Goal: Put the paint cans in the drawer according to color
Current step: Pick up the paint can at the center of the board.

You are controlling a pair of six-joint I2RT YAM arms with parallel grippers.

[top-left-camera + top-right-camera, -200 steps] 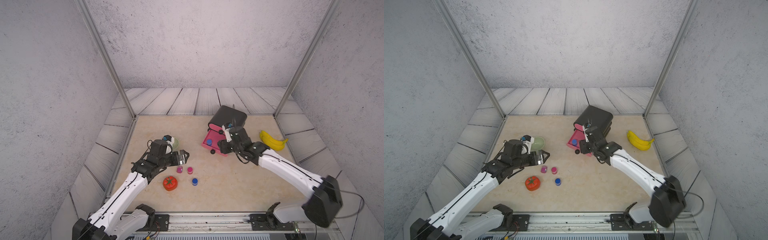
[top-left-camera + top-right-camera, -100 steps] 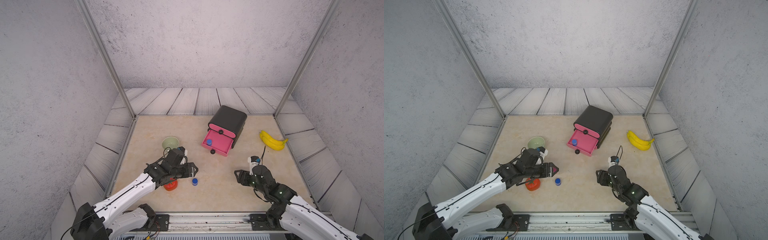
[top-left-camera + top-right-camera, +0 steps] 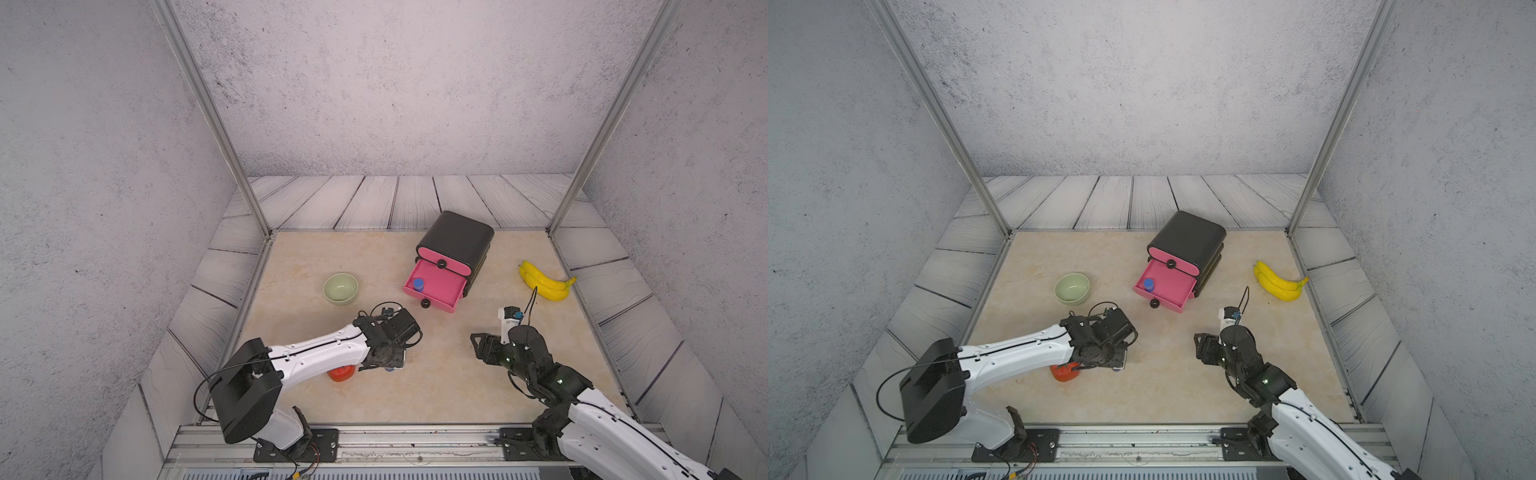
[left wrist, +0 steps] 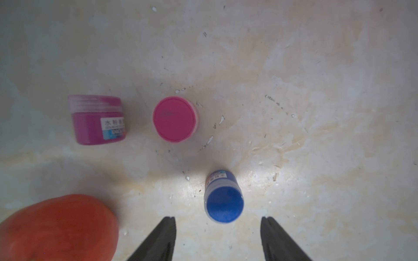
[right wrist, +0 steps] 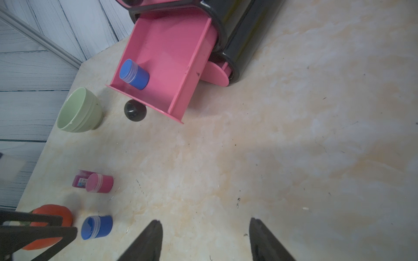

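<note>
Magenta paint can (image 4: pixel 97 119), white label (image 4: pixel 113 127), blurred Chinese print, first characters 水粉

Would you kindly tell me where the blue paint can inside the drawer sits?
In both top views the blue paint can sits in the front corner of the open pink drawer, nearest the green bowl.

A second ago the right gripper (image 5: pixel 205 221) was at the open drawer (image 3: pixel 442 284). It has since drawn well back from the drawer and now hangs over bare table (image 5: pixel 294 158). The left gripper (image 4: pixel 218 218) has swung away from the bowl (image 3: pixel 340 289) to a spot farther out in front of the drawer, at the loose blue can (image 4: pixel 224 203) beside the tomato (image 4: pixel 56 226). The bowl now shows whole.
</note>
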